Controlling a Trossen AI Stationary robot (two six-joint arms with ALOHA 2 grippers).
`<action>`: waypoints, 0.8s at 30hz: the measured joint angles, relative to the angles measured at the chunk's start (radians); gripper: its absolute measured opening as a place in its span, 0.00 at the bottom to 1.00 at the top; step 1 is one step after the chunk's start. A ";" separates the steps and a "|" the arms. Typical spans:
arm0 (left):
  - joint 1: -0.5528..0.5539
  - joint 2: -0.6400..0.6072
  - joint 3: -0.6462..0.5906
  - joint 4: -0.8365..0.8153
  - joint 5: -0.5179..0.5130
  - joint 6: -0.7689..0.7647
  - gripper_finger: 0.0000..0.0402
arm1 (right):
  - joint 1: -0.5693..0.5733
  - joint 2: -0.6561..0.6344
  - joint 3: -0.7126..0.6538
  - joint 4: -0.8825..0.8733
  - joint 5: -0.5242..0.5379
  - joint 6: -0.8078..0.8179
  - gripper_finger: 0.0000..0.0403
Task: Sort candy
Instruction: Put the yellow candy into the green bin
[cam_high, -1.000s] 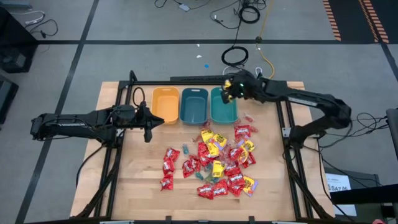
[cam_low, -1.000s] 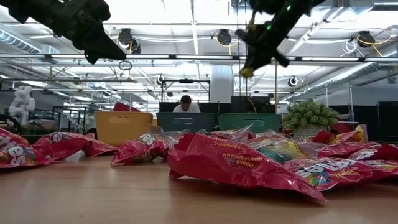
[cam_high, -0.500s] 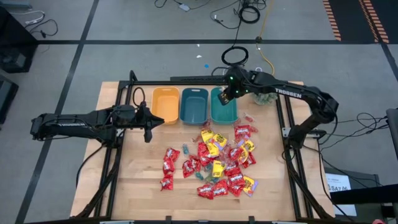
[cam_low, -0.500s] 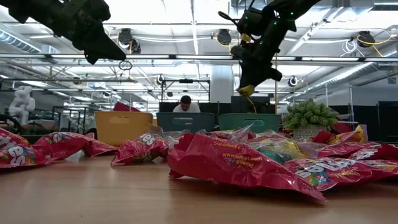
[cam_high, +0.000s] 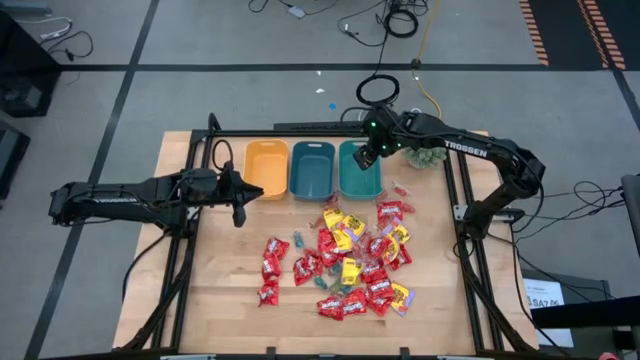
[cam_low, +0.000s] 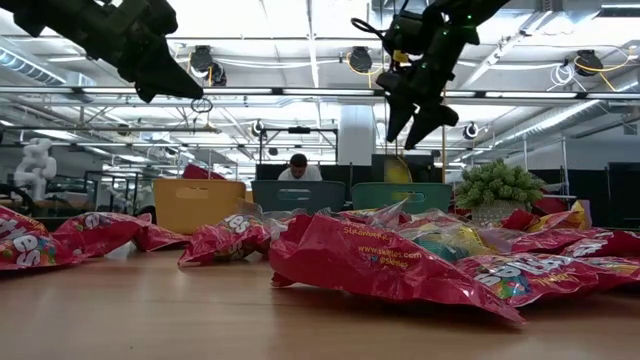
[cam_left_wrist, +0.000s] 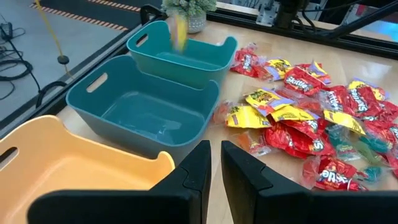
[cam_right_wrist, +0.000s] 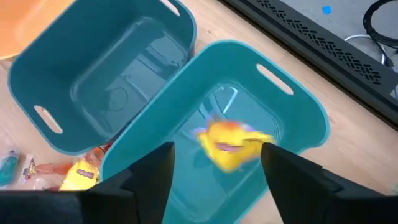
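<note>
Directly beneath your right tool (cam_right_wrist: 214, 163), whose fingers stand wide apart, a yellow candy packet (cam_right_wrist: 231, 143) is in mid-air inside the light teal bin (cam_right_wrist: 292, 121), free of both fingers. Beside that bin sit the darker teal bin (cam_right_wrist: 93, 68) and the orange bin (cam_high: 265, 168). Your left tool (cam_left_wrist: 215, 163), fingers nearly together and holding nothing, hangs near the orange bin; the candy pile (cam_high: 350, 255) lies on the counter (cam_high: 220, 290), well apart from it.

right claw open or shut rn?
Open. The right claw has its fingers spread wide over the lighter teal bin, and a yellow candy is falling free between them into it.
</note>
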 joint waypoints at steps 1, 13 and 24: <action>0.000 0.000 0.000 0.000 0.000 0.000 0.12 | 0.000 0.000 0.000 -0.001 0.000 0.000 0.60; 0.000 0.000 0.000 0.009 0.014 -0.010 0.12 | 0.000 0.000 0.000 -0.010 -0.003 0.000 0.60; 0.000 0.000 0.000 0.029 0.109 -0.010 0.12 | 0.000 -0.019 0.000 -0.118 0.010 0.011 0.60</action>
